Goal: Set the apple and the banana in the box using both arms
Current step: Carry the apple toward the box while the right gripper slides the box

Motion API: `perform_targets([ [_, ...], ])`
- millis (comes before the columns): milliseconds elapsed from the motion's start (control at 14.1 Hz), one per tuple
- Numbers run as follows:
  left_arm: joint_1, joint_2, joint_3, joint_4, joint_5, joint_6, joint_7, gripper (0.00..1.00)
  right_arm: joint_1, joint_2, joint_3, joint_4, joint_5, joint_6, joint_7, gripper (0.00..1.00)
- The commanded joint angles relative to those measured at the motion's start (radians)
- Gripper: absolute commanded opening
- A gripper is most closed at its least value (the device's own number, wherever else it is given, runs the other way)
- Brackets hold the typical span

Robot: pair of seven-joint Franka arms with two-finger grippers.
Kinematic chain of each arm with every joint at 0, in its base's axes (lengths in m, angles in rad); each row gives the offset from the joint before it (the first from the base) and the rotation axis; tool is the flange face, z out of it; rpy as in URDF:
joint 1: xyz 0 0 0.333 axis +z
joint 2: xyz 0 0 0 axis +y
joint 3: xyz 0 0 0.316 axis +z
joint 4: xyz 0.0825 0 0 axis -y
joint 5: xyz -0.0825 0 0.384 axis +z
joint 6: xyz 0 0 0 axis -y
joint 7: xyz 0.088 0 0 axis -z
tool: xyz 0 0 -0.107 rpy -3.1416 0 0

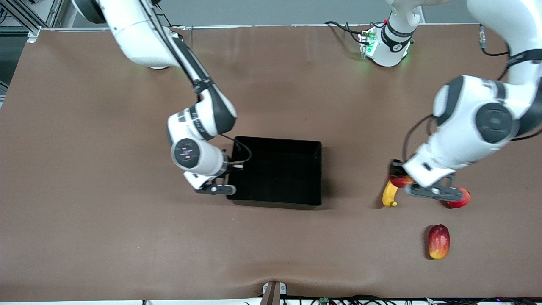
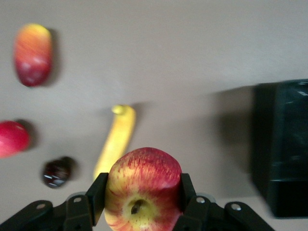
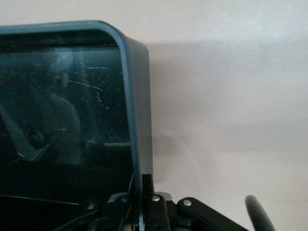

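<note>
Brown mat-covered table (image 1: 106, 178) under black box (image 1: 277, 178), scattered fruit.

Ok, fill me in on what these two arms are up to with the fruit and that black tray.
The left gripper is shut on the apple, holding it above the banana at the left arm's end of the table. The right gripper is pinched shut on the wall of the box, apparently steadying it. The box has no fruit in it yet; the banana lies on the table.
</note>
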Motion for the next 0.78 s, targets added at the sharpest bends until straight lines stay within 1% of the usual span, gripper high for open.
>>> perform_targets([
  [0,-0.043,0.007,-0.049,-0.038,0.011,0.021,-0.156,0.00,0.014,0.037,-0.009,0.058,0.028,-0.002,0.021,0.00],
  [71,-0.087,0.020,-0.049,-0.041,0.013,0.036,-0.202,0.00,0.014,0.045,-0.009,0.057,0.029,-0.002,0.021,0.06],
  [142,-0.119,0.039,-0.049,-0.044,0.014,0.050,-0.245,0.00,0.018,0.049,-0.011,0.055,0.028,0.000,0.015,0.92],
  [212,-0.153,0.059,-0.047,-0.044,0.016,0.065,-0.290,0.00,0.025,0.049,-0.011,0.055,0.023,0.000,0.015,1.00],
  [354,-0.207,0.099,-0.047,-0.044,0.023,0.111,-0.360,0.00,0.010,0.046,-0.011,0.063,0.026,-0.002,0.007,1.00],
  [425,-0.233,0.122,-0.047,-0.042,0.048,0.140,-0.397,0.00,-0.004,0.039,-0.012,0.071,0.026,-0.014,0.007,1.00],
  [708,-0.308,0.233,-0.047,-0.023,0.195,0.243,-0.517,0.00,-0.076,0.011,-0.011,0.139,0.028,-0.040,0.007,1.00],
])
